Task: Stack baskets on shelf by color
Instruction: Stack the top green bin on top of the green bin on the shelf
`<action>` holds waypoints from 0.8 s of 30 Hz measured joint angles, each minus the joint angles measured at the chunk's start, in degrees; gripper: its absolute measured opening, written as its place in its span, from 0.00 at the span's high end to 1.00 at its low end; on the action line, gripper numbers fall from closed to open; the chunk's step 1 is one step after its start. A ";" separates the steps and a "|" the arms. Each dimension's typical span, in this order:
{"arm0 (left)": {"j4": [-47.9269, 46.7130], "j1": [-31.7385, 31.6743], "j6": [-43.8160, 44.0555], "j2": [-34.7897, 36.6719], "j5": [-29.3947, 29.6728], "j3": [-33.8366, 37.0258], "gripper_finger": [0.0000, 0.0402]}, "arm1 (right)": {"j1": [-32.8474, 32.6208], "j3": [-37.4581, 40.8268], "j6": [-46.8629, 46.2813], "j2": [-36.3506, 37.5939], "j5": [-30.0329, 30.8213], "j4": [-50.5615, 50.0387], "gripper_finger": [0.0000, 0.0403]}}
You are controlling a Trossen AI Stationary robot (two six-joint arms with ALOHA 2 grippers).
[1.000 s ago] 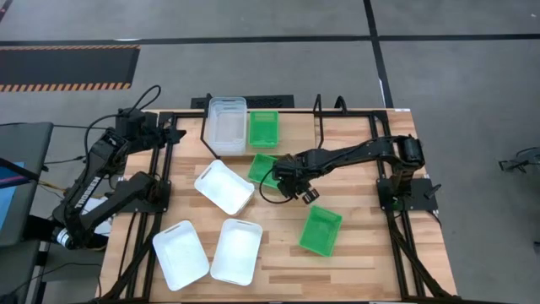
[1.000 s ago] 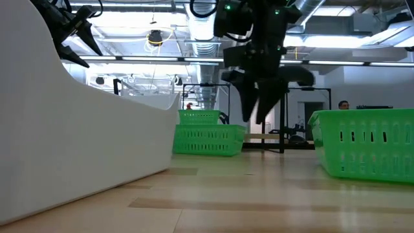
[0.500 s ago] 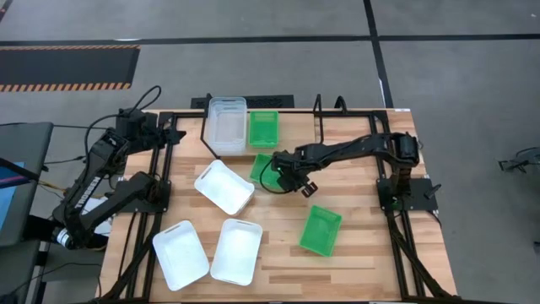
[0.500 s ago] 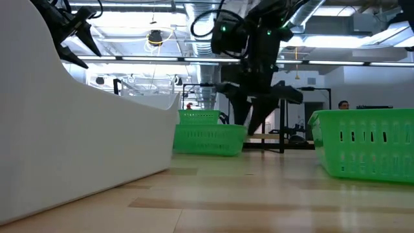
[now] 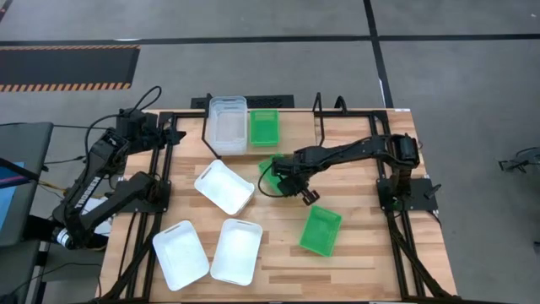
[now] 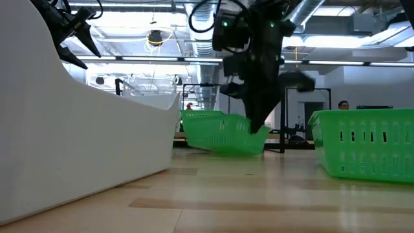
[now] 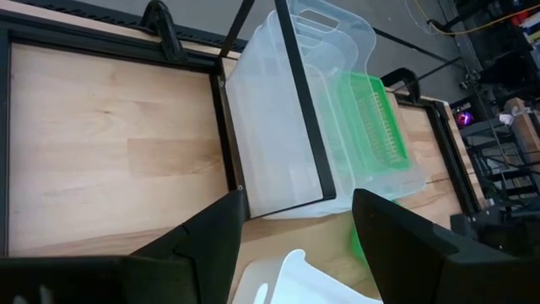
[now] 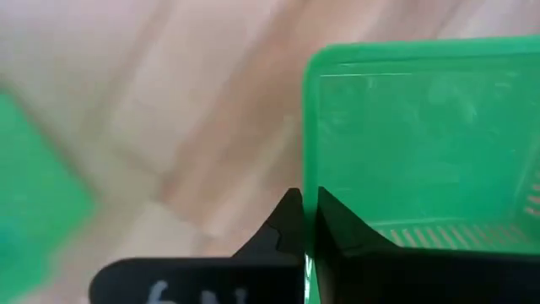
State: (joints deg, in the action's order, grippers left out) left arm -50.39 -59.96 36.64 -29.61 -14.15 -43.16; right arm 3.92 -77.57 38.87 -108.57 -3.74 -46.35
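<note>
right hand (image 5: pixel 289 171) pinched shut, left hand (image 7: pixel 291 245) spread

Both arms are dark, slim, jointed links with looping black cables; the right end effector (image 8: pixel 302 221) bears pale handwritten marks.

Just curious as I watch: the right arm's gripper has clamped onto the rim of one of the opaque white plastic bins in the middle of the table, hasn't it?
Not quite. The right gripper has clamped onto the rim of a bright green lattice-sided plastic basket, not a white bin; the rest holds. The right wrist view shows the green wall pinched between its fingers.
</note>
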 joint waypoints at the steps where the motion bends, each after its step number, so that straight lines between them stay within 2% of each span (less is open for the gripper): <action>1: -0.04 -0.02 0.00 0.00 0.00 0.00 0.47 | -0.49 -1.14 -1.72 -0.04 -2.14 -1.50 0.96; 6: -0.07 -0.01 0.02 -0.02 0.00 0.00 0.47 | -2.07 -9.46 -7.17 2.14 -12.52 -7.41 0.98; 10: -0.22 -0.01 0.02 0.00 0.00 0.00 0.47 | -1.15 -15.58 -9.89 5.73 -12.90 -9.03 0.99; 15: -0.28 0.00 -0.02 0.00 -0.02 0.00 0.47 | 3.60 -21.65 -12.31 11.27 -6.53 -7.75 0.99; 18: -0.28 0.00 -0.15 0.01 -0.02 0.00 0.47 | 7.09 -22.88 -14.75 13.57 1.65 -4.25 0.99; 21: -0.28 0.00 -0.22 0.00 -0.05 0.00 0.47 | 10.67 -22.98 -15.38 14.13 9.40 -0.51 0.99; 24: -0.30 0.00 -0.24 0.02 -0.13 0.00 0.47 | 13.68 -22.98 -15.80 11.95 12.13 2.02 0.99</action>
State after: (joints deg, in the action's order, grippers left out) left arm -50.69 -59.96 36.41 -29.58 -14.28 -43.16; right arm 17.60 -100.55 23.07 -96.62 8.39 -44.32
